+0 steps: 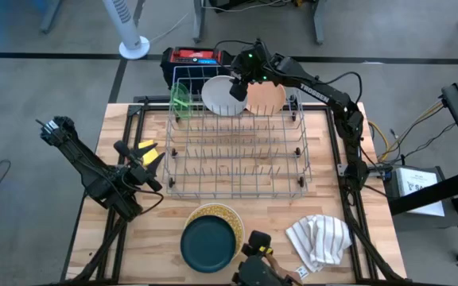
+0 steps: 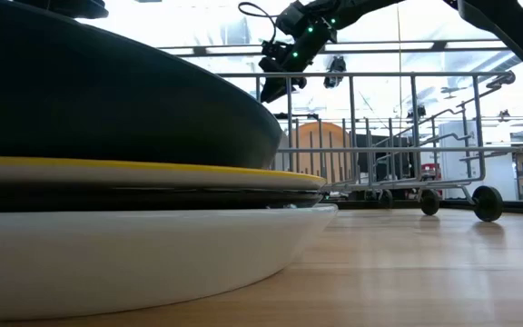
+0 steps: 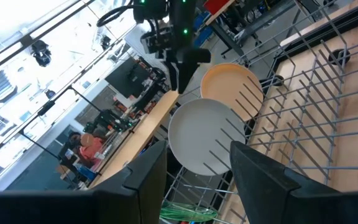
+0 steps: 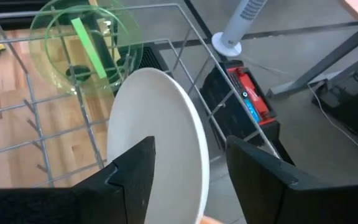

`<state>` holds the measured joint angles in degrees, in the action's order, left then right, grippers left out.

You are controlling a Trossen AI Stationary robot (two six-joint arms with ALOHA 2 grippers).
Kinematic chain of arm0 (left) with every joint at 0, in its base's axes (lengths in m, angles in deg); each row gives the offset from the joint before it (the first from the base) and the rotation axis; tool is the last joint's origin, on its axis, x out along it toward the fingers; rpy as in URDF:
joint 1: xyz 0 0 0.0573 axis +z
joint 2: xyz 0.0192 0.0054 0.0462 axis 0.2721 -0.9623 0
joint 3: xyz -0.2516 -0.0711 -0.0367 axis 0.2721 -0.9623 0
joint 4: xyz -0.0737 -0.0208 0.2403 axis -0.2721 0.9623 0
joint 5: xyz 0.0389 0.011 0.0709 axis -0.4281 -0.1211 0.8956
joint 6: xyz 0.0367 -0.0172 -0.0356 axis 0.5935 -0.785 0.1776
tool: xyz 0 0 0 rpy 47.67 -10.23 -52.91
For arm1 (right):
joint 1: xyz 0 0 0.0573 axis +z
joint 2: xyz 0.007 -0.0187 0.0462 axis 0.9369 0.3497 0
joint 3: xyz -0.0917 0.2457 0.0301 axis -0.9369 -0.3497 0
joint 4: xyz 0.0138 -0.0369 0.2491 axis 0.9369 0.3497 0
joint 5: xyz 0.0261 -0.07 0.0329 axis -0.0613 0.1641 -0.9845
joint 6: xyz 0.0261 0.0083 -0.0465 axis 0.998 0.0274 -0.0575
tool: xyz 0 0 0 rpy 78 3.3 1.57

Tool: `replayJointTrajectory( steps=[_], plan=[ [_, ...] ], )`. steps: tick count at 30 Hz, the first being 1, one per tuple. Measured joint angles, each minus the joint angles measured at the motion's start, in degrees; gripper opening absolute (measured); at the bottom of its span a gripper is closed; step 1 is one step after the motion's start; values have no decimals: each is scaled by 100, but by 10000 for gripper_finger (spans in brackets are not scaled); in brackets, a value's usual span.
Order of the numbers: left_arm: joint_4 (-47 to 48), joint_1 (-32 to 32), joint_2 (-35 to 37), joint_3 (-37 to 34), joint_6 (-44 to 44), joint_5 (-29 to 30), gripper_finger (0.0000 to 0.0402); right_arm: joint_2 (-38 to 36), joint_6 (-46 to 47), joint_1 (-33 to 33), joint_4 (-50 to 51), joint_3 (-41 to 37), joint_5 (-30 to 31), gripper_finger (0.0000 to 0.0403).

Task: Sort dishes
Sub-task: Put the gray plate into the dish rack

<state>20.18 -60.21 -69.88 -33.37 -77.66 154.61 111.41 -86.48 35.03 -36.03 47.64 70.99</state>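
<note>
The white plate (image 1: 219,95) stands on edge between the tines at the far end of the wire dish rack (image 1: 237,163), with the peach plate (image 1: 265,97) upright just beside it and the lime-green translucent plate (image 1: 180,100) in the far left corner. It looks rigid, smooth and fairly light, probably slick on its faces, so I judge the rim the only sensible hold: a pinch across the top edge, lifted straight up so it clears the wires without scraping. The right tool (image 1: 237,86) hangs right over that rim with its fingers spread apart on either side of the plate's edge, not clamping it as far as the right wrist view shows. On the near part of the desk (image 1: 348,199) a stack waits: a dark plate (image 1: 208,243) on top of a yellow-rimmed one, with more beneath it in the low view. Those lie flat, so an edge grip would need a finger slipped under the lip. The left tool (image 1: 151,164) waits open at the rack's left side.
</note>
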Motion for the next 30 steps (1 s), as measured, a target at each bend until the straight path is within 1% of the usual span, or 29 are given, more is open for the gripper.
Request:
replayJointTrajectory(
  steps=[2,5,8,10,11,20,24,30],
  plan=[
    [0,2,0,0,0,-2,166,-63,2,0,200,0,54,176],
    [0,0,0,0,-2,-2,166,-125,-29,-6,633,0,396,139],
    [0,2,0,0,0,-2,166,-126,-109,-39,1134,-4,689,75],
    [2,1,0,0,0,-2,166,-116,-122,-60,1266,-27,755,27],
    [2,0,0,0,0,-2,166,-112,-125,-82,1267,-43,755,14],
    [2,2,0,0,0,-2,166,173,-66,-153,1027,-87,810,3],
    [4,0,0,0,0,0,166,297,-92,-157,981,-92,1038,1],
    [17,1,0,0,1,0,166,360,-94,-143,894,-98,996,0]
  ],
)
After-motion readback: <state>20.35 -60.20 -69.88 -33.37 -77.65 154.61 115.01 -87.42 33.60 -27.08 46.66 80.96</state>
